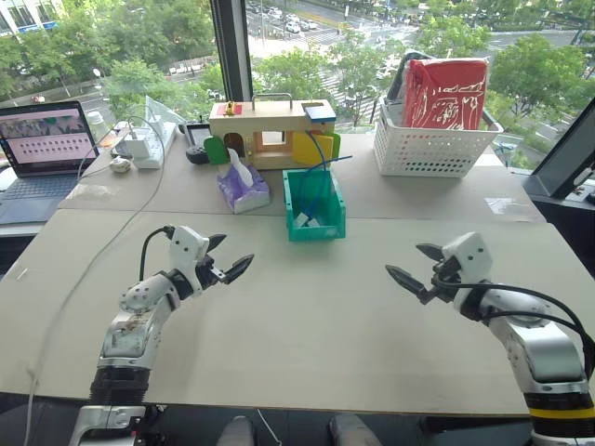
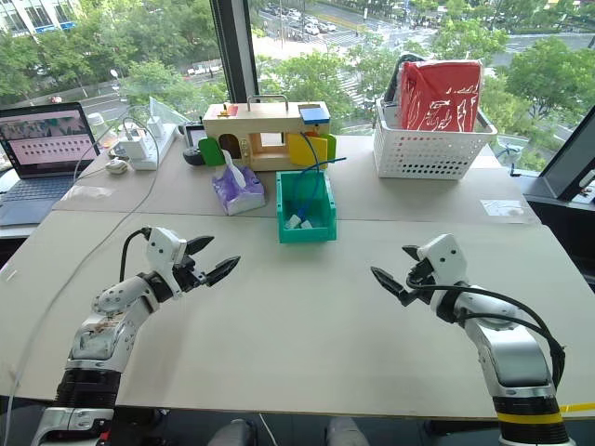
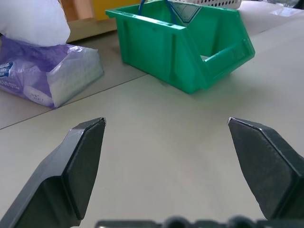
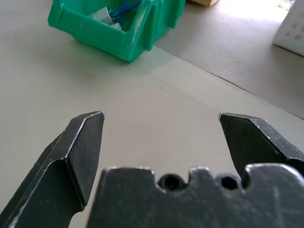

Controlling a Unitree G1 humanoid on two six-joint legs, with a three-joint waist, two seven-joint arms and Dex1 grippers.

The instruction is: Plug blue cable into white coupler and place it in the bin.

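The teal-green bin (image 1: 316, 229) stands at the table's middle, toward the back, its low front facing me. Inside lies the white coupler (image 1: 303, 220), and the blue cable (image 1: 322, 165) arcs up out of the bin toward the wooden toy behind it. My left gripper (image 1: 232, 252) hovers open and empty over the table, to the front left of the bin. On the right my right gripper (image 1: 406, 260) is open and empty too, well short of the bin. The right wrist view shows the bin (image 4: 95, 31) with the coupler (image 4: 102, 14) and the cable (image 4: 124, 8) in it.
A purple tissue pack (image 1: 243, 189) sits just left of the bin. Behind it stands a wooden toy house (image 1: 270, 130). A white latticed basket (image 1: 432, 149) with a red bag is at back right. A laptop (image 1: 42, 158) and a long whitish cord (image 1: 84, 269) occupy the left side.
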